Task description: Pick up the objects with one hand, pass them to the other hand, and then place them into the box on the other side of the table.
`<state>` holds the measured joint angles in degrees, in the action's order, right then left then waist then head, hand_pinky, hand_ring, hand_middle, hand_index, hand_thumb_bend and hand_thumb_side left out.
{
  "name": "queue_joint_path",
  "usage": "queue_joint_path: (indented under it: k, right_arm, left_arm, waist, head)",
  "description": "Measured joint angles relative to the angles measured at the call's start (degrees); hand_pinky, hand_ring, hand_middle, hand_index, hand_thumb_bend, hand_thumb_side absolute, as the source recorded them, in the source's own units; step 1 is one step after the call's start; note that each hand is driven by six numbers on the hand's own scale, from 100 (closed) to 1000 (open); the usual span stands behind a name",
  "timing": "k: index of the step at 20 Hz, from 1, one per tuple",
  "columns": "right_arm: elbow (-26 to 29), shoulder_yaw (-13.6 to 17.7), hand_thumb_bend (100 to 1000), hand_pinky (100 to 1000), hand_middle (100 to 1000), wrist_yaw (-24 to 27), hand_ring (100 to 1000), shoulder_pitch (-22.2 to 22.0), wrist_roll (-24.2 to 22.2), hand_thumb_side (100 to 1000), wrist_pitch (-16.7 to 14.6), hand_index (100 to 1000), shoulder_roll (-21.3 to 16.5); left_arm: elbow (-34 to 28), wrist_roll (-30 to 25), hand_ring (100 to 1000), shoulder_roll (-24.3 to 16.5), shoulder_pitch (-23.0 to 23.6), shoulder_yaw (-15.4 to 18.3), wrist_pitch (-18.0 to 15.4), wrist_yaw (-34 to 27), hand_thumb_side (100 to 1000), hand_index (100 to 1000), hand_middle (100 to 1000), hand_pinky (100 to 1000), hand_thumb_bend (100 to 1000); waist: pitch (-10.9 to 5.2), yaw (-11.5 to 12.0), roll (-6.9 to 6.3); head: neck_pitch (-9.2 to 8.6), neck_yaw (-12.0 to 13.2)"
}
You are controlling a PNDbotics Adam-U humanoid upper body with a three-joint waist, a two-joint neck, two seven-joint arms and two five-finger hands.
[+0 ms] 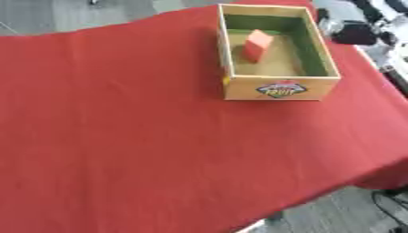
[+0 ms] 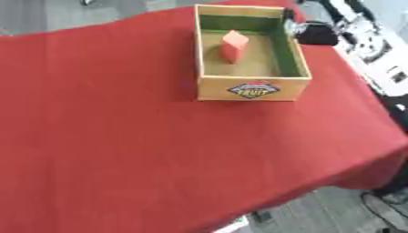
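Observation:
A cardboard box [image 1: 279, 88] with green inner walls and a fruit label on its front stands on the red tablecloth at the upper right. Inside it an orange-red block [image 1: 257, 44] leans near the left wall. Just past the box's right wall, a black and silver part of my right arm and hand [image 2: 317, 32] shows by the table's right edge, apart from the block. The picture is too blurred there to make out the hand's shape. My left hand shows in neither view.
The red cloth [image 1: 143, 136] covers the whole table, whose front edge runs diagonally across the lower right. Grey floor [image 1: 343, 214] lies beyond it. My white and black right arm reaches in over the table's right side.

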<state>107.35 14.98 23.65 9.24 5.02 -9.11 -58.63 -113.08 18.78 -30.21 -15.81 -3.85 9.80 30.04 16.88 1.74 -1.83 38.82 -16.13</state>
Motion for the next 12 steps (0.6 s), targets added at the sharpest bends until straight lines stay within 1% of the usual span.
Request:
queue_joint_path:
  k: [1, 3, 4, 5, 6, 7, 8, 9, 10, 11, 12]
  right_arm:
    - [2.19, 1.3, 100, 928, 856, 3.74, 1000, -0.69, 0.63, 432, -1.54, 933, 0.01]
    - [4.78, 3.74, 100, 918, 840, 9.57, 1000, -2.39, 1.31, 273, -5.99, 916, 0.25]
    - [5.41, 4.73, 100, 917, 839, 11.62, 1000, -3.5, 1.49, 263, -8.59, 915, 0.63]
    - [5.81, 5.42, 100, 912, 822, 13.09, 988, -4.62, 1.53, 208, -11.04, 905, 1.08]
    - [6.04, 5.84, 100, 917, 795, 14.0, 980, -5.7, 1.19, 274, -13.22, 898, 1.69]
    - [6.12, 6.04, 100, 919, 797, 14.47, 983, -6.75, 0.44, 284, -14.97, 899, 2.6]
    - [6.21, 6.15, 100, 919, 800, 14.52, 984, -7.67, -0.55, 282, -16.17, 900, 3.73]
    - [6.3, 6.16, 100, 919, 806, 14.43, 988, -8.4, -1.54, 258, -16.97, 905, 4.96]
    - [6.31, 6.19, 100, 918, 807, 14.17, 989, -8.95, -2.54, 248, -17.52, 906, 6.16]
    - [6.31, 6.23, 100, 917, 816, 13.77, 991, -9.41, -3.51, 218, -17.98, 910, 7.42]
    - [6.31, 6.31, 100, 917, 826, 13.41, 994, -9.73, -4.3, 223, -18.38, 914, 8.49]
  left_arm:
    - [0.07, 0.5, 725, -0.04, 0.06, 0.4, 0.35, -0.15, 340, 815, 558, 753, 829]
    - [0.17, 1.18, 728, -0.35, 0.14, 1.13, 1.15, -0.49, 357, 821, 563, 756, 809]
    - [0.4, 1.13, 728, -0.79, 0.16, 1.46, 1.63, -0.83, 358, 822, 563, 756, 808]
    - [0.55, 0.85, 726, -1.24, 0.16, 1.79, 2.1, -1.24, 355, 824, 561, 755, 798]
    - [0.85, 0.36, 733, -1.69, 0.14, 2.19, 2.69, -1.8, 361, 825, 569, 757, 795]
    - [1.27, -0.33, 736, -2.15, 0.06, 2.64, 3.43, -2.5, 363, 820, 572, 758, 799]
    - [1.86, -1.23, 738, -2.75, -0.28, 3.16, 4.34, -3.26, 362, 815, 576, 759, 800]
    - [2.44, -2.28, 741, -3.47, -0.8, 3.71, 5.22, -3.93, 372, 807, 578, 763, 796]
    - [3.09, -3.38, 740, -4.27, -1.35, 4.21, 6.06, -4.62, 374, 807, 578, 763, 795]
    - [3.84, -4.55, 744, -5.29, -2.01, 4.69, 6.88, -5.43, 388, 808, 582, 768, 802]
    - [4.65, -5.7, 746, -6.36, -2.63, 5.04, 7.55, -6.24, 391, 809, 585, 770, 806]
  waist:
    - [-0.03, -0.19, 0.06]
    - [-0.32, -0.56, 0.04]
    - [-0.53, -0.72, -0.04]
    - [-0.65, -0.8, -0.12]
    - [-0.68, -0.84, -0.21]
    - [-0.69, -0.85, -0.31]
    - [-0.69, -0.85, -0.44]
    - [-0.69, -0.84, -0.6]
    - [-0.69, -0.81, -0.8]
    - [-0.69, -0.74, -1.0]
    - [-0.69, -0.71, -1.2]
  head:
    - [-0.14, 1.44]
    - [-0.19, 4.06]
    - [-0.19, 5.29]
    - [-0.19, 6.34]
    - [-0.19, 7.43]
    - [-0.19, 8.46]
    - [-0.2, 9.44]
    - [-0.22, 10.25]
    - [-0.23, 11.0]
    - [-0.24, 11.67]
    - [-0.24, 12.21]
